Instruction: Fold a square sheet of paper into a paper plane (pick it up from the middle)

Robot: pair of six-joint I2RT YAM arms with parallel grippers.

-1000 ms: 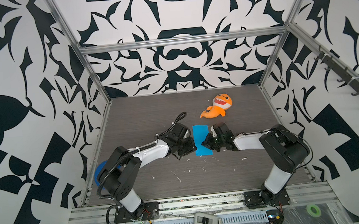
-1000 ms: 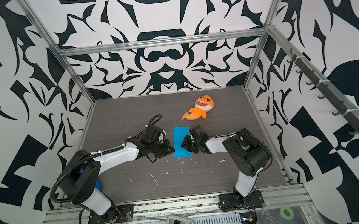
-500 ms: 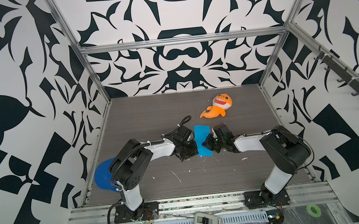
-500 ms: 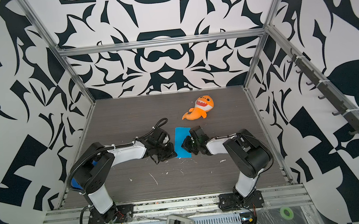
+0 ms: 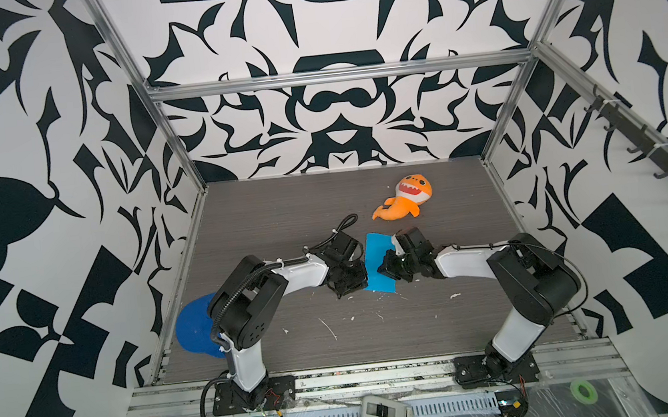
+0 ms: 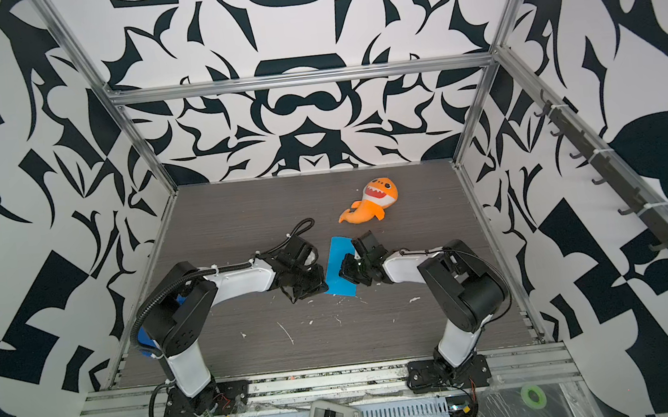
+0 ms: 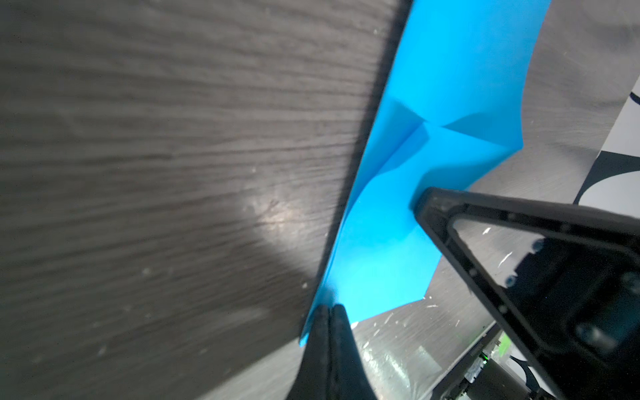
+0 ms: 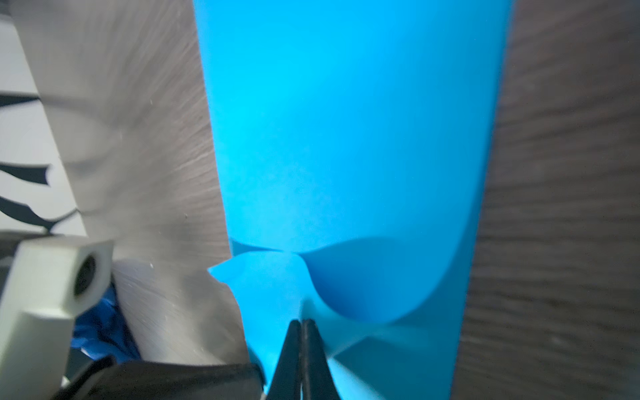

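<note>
Roughly at the middle of the dark wood-grain tabletop (image 5: 283, 222) lies the square sheet of paper (image 5: 374, 247), bright blue and doubled over into a narrow strip. Its long sides run from the back edge toward the front edge. Both arms reach in low from the front corners and meet at this strip.

The left gripper (image 5: 365, 276) sits on the strip's left long side, close to its front corner. In the left wrist view its two black fingertips (image 7: 327, 311) are pressed together with the paper's edge pinched between them.

The right gripper (image 5: 383, 265) comes in from the opposite long side, about halfway along. In the right wrist view its fingertips (image 8: 303, 323) are closed on a raised flap of the blue paper (image 8: 346, 138), and the sheet curls upward beside the pinch. A diagonal crease and a small triangular fold show in the left wrist view near that gripper's finger (image 7: 429, 204).

An orange shark plush (image 5: 406, 200) lies apart from the paper, toward the back edge and right of centre. A dark blue rounded cloth item rests at the left edge near the front corner, partly hidden by the left arm. Small white scraps (image 5: 329, 329) dot the tabletop toward the front edge.
</note>
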